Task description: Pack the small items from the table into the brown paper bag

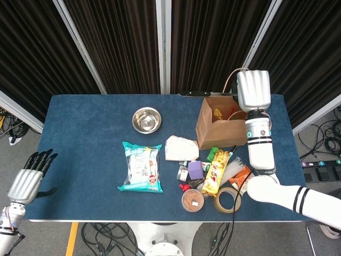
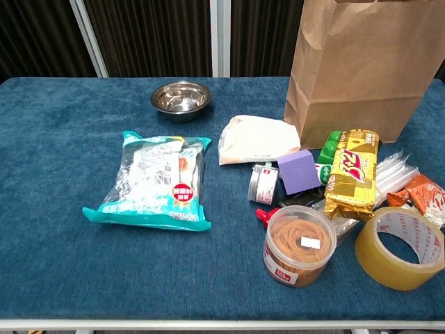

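The brown paper bag (image 1: 212,129) (image 2: 356,76) stands open at the table's far right with a few items inside. My right hand (image 1: 252,89) is raised over its far rim and grips a long black and silver tool (image 1: 195,94), which sticks out level to the left. My left hand (image 1: 30,180) hangs open off the table's front left edge. Loose near the bag lie a yellow snack bar (image 1: 216,172) (image 2: 351,172), a purple block (image 2: 299,170), a tape roll (image 2: 400,247), a rubber band tub (image 2: 299,243) and a small tin (image 2: 263,182). The chest view shows neither hand.
A teal snack bag (image 1: 141,166) (image 2: 156,181) lies mid-table, with a white packet (image 2: 257,139) to its right. A steel bowl (image 1: 146,119) (image 2: 181,96) sits further back. An orange packet (image 2: 424,196) and a green item (image 2: 332,145) lie by the bag.
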You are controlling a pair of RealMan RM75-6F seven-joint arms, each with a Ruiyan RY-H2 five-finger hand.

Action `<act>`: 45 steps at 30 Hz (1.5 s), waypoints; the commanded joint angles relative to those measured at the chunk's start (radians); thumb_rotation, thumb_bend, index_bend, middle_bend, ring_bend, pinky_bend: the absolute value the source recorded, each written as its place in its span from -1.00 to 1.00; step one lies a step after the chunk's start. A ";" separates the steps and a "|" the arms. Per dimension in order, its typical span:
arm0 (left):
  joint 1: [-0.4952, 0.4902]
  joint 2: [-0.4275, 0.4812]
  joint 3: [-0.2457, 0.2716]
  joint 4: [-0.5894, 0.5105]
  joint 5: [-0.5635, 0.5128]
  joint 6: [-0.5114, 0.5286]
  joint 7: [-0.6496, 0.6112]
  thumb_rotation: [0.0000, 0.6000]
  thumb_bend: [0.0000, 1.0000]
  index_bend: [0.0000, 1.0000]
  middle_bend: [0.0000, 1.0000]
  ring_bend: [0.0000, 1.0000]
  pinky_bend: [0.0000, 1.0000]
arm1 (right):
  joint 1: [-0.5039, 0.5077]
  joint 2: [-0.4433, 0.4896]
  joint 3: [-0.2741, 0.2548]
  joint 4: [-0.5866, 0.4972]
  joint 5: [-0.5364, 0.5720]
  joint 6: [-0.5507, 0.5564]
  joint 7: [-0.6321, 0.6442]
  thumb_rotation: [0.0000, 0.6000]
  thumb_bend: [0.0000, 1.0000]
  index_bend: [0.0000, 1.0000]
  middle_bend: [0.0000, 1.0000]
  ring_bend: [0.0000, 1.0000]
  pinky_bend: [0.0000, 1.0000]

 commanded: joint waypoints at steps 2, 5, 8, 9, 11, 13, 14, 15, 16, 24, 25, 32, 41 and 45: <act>0.000 0.002 0.001 0.002 0.009 0.009 -0.005 1.00 -0.89 -0.81 -0.87 -1.00 -0.90 | -0.003 -0.048 -0.028 0.075 0.018 -0.012 0.049 1.00 -0.14 0.77 0.44 0.22 0.45; 0.004 -0.003 0.003 0.007 0.010 0.012 -0.004 1.00 -0.89 -0.81 -0.87 -1.00 -0.90 | 0.003 -0.075 -0.035 0.126 0.019 -0.024 0.081 1.00 -0.14 0.77 0.44 0.23 0.45; 0.007 -0.009 0.007 0.015 0.009 0.011 0.002 1.00 -0.89 -0.81 -0.87 -1.00 -0.90 | 0.009 -0.102 -0.041 0.178 0.017 -0.042 0.116 1.00 -0.14 0.77 0.44 0.23 0.45; 0.007 -0.012 0.008 0.019 0.009 0.010 0.005 1.00 -0.88 -0.81 -0.87 -1.00 -0.90 | 0.011 -0.113 -0.045 0.198 0.014 -0.052 0.130 1.00 -0.14 0.77 0.44 0.23 0.45; 0.007 -0.015 0.009 0.024 0.007 0.006 0.006 1.00 -0.89 -0.81 -0.87 -1.00 -0.90 | 0.013 -0.129 -0.052 0.226 0.009 -0.066 0.150 1.00 -0.14 0.77 0.44 0.23 0.45; 0.005 -0.017 0.007 0.029 0.004 0.001 0.006 1.00 -0.89 -0.81 -0.87 -1.00 -0.90 | 0.015 -0.147 -0.058 0.253 -0.001 -0.077 0.175 1.00 -0.14 0.77 0.44 0.23 0.45; 0.004 -0.017 0.006 0.031 0.003 -0.001 0.006 1.00 -0.89 -0.80 -0.87 -1.00 -0.90 | 0.015 -0.154 -0.059 0.262 -0.005 -0.081 0.186 1.00 -0.14 0.77 0.44 0.23 0.45; 0.003 -0.018 0.005 0.032 0.002 -0.002 0.005 1.00 -0.89 -0.81 -0.87 -1.00 -0.90 | 0.015 -0.159 -0.060 0.269 -0.007 -0.086 0.197 1.00 -0.14 0.78 0.44 0.23 0.45; 0.002 -0.018 0.005 0.034 0.001 -0.004 0.004 1.00 -0.89 -0.81 -0.87 -1.00 -0.90 | 0.015 -0.163 -0.060 0.276 -0.007 -0.094 0.209 1.00 -0.14 0.78 0.44 0.22 0.45; -0.002 -0.026 0.009 0.045 0.000 -0.017 0.003 1.00 -0.89 -0.81 -0.87 -1.00 -0.90 | 0.003 -0.150 -0.041 0.268 0.020 -0.142 0.280 1.00 -0.23 0.67 0.43 0.19 0.38; -0.002 -0.027 0.009 0.046 0.000 -0.018 0.003 1.00 -0.89 -0.81 -0.87 -1.00 -0.90 | -0.001 -0.143 -0.037 0.262 0.030 -0.151 0.291 1.00 -0.28 0.63 0.41 0.16 0.34; 0.001 -0.024 0.011 0.046 0.003 -0.012 0.004 1.00 -0.89 -0.80 -0.87 -1.00 -0.90 | -0.021 -0.097 -0.041 0.227 0.055 -0.208 0.333 1.00 -0.74 0.42 0.25 -0.05 0.08; -0.006 -0.019 0.010 0.034 0.004 -0.019 0.009 1.00 -0.89 -0.81 -0.87 -1.00 -0.90 | -0.043 -0.057 -0.048 0.197 0.006 -0.204 0.395 1.00 -1.00 0.29 0.14 -0.17 -0.03; -0.005 -0.020 0.011 0.033 0.004 -0.017 0.012 1.00 -0.89 -0.81 -0.87 -1.00 -0.90 | -0.049 -0.046 -0.052 0.187 0.009 -0.195 0.400 1.00 -1.00 0.29 0.15 -0.17 -0.04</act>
